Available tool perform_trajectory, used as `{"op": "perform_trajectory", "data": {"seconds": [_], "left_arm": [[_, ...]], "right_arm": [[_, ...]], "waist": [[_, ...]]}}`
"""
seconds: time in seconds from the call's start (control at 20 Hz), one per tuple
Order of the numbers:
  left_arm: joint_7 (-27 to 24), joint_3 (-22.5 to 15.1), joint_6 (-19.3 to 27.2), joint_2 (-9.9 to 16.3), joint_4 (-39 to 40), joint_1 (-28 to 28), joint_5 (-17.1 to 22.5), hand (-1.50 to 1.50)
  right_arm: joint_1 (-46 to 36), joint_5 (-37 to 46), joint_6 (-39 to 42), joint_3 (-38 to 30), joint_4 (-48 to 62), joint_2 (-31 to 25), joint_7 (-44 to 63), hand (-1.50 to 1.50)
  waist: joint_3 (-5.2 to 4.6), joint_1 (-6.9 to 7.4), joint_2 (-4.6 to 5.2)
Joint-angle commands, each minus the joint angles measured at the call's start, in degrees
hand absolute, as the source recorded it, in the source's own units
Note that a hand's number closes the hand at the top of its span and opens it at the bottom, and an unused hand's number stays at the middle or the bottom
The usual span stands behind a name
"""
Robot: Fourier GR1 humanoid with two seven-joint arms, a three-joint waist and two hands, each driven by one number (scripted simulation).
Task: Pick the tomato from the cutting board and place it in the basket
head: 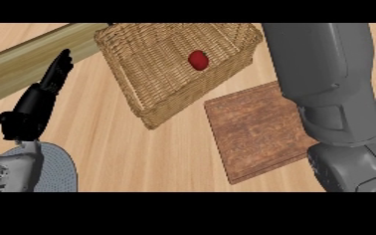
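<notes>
- Tomato lies inside the basket, by its near wall.
- I see my left hand resting, fingers straight.
- My right hand is hidden, so I would lift that arm away slowly.

No text, label, brand, number or sign can be read anywhere in the head view
</notes>
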Motion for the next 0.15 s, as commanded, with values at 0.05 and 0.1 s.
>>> {"op": "perform_trajectory", "data": {"seconds": [0.05, 0.1], "left_arm": [[-0.05, -0.07, 1.27, -0.71, 0.1, 1.13, -0.99, 0.0], [0.44, -0.01, 0.88, -0.81, -0.64, 1.69, -0.4, 0.0]], "right_arm": [[7.17, 5.12, -7.77, -1.21, -10.25, -1.01, 8.18, -1.5], [7.1, 5.51, -5.84, -1.73, -13.19, -1.61, 8.89, -1.5]], "waist": [[0.07, -1.8, -0.44], [0.07, -1.74, -0.65]]}}
